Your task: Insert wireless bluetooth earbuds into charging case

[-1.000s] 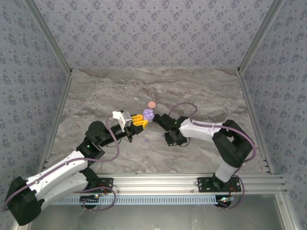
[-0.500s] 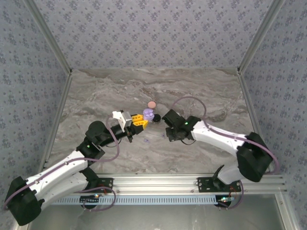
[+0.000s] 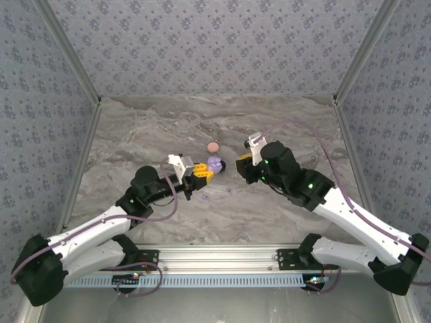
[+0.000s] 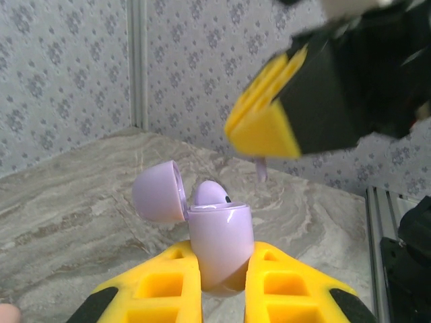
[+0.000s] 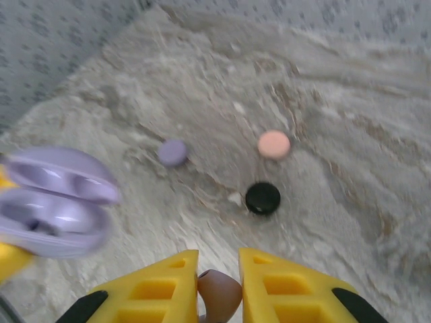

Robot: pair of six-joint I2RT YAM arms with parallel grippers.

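My left gripper (image 4: 225, 252) (image 3: 205, 173) is shut on the base of a lavender charging case (image 4: 219, 242) (image 3: 215, 163). The case's lid (image 4: 158, 192) hangs open to the left. One lavender earbud (image 4: 212, 193) sits in the case. Just right of the case and above it, my right gripper (image 3: 244, 160) (image 5: 219, 256) is shut on a small rounded earbud (image 5: 219, 293). That earbud looks mauve in the fingers' shadow. In the left wrist view its lavender stem (image 4: 260, 168) hangs below the right gripper's yellow finger (image 4: 266, 121). The open case (image 5: 47, 202) is blurred at the left of the right wrist view.
A round pink case (image 3: 213, 147) (image 5: 274, 145) and a round black case (image 5: 262, 198) lie on the marble table (image 3: 135, 134) beyond the grippers. A small lavender disc (image 5: 172, 153) lies to their left. Patterned walls close off the back and both sides.
My right arm has risen and swung out, carrying its gripper up beside the case. My left gripper has shifted slightly right with the open case still in it.
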